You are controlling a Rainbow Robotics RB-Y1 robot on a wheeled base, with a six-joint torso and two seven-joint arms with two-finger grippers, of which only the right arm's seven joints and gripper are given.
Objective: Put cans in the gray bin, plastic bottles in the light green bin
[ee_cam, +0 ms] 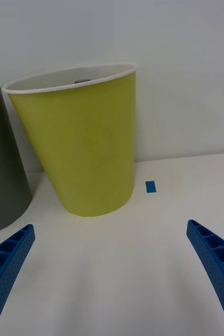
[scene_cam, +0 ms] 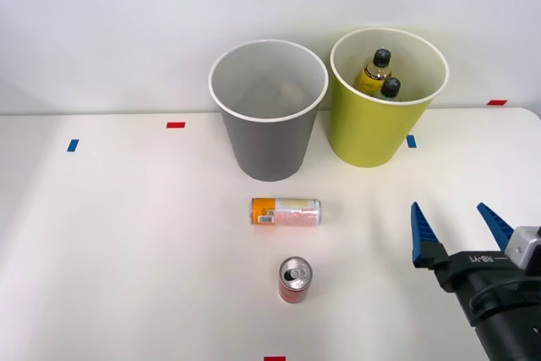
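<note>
Two plastic bottles (scene_cam: 378, 72) were noted inside the light green bin (scene_cam: 372, 137). Both cans lay on the counter (scene_cam: 127, 243) before the gray bin (scene_cam: 269, 145): orange-ended can (scene_cam: 286, 211) on its side, red can (scene_cam: 295, 280) nearer. Right gripper (scene_cam: 461, 226) was held empty, fingers apart. Cans were judged light, smooth, dentable; best gripped across the body.

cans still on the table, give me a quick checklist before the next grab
1. Right gripper open and holding nothing: ok.
2. Orange can lying on its side, nothing around it: ok.
3. Red can on the table, pull-tab end toward the camera: ok.
4. Gray bin upright, mouth open: ok.
5. Two bottles already in the green bin: ok.
6. Gripper lined up with a can: not ok; it faces the green bin.
</note>
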